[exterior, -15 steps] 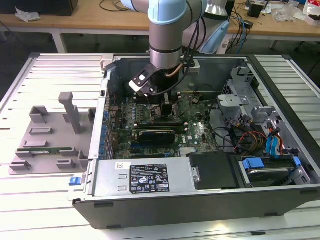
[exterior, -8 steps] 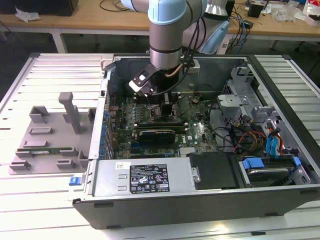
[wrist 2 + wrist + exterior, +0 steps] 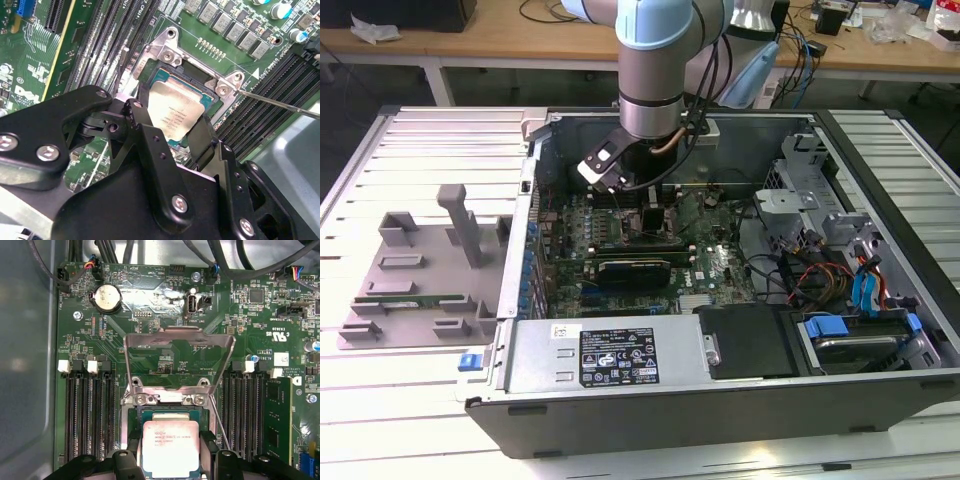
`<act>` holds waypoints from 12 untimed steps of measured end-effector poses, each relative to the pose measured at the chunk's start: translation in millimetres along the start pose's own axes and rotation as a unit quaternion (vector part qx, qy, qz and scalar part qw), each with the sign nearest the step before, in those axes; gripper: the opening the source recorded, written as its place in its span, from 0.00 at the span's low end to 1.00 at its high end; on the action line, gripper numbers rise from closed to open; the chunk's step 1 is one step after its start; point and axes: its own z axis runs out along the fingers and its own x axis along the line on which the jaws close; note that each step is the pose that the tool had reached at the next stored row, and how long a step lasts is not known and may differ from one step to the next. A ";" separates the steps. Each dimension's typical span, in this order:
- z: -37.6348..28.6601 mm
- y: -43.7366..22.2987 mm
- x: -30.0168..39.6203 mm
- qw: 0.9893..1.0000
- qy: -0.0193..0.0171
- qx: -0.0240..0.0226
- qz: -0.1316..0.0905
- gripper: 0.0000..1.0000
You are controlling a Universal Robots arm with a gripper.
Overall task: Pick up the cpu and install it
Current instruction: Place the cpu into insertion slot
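- The step in hand, as I judge it, is the install. The cpu (image 3: 170, 447) hangs right over the open socket (image 3: 200, 75), inside the case (image 3: 720, 400) on the counter (image 3: 410, 400).
- The gripper (image 3: 175, 127) has its fingers (image 3: 145, 132) clamped on two opposite edges of the cpu.
- In the second wrist view the cpu looks slightly tilted against the socket; I cannot tell whether it touches.
- Seating likely calls for the cpu level and square to the frame, with no force.
- The plate (image 3: 179, 360) stands swung up, and the thin wire lever (image 3: 280, 104) is free.
- The cpu is a flat square with a matte silvery lid and a green edge.
- The fingers are black, blocky and bolted.
- The plate is bare bent steel.
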 end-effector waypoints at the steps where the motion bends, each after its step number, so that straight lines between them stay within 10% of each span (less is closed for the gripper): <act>1: 0.0 0.0 0.0 1.000 0.000 0.000 0.000 0.55; 12: 0.0 0.1 0.4 1.000 0.000 0.000 0.006 0.55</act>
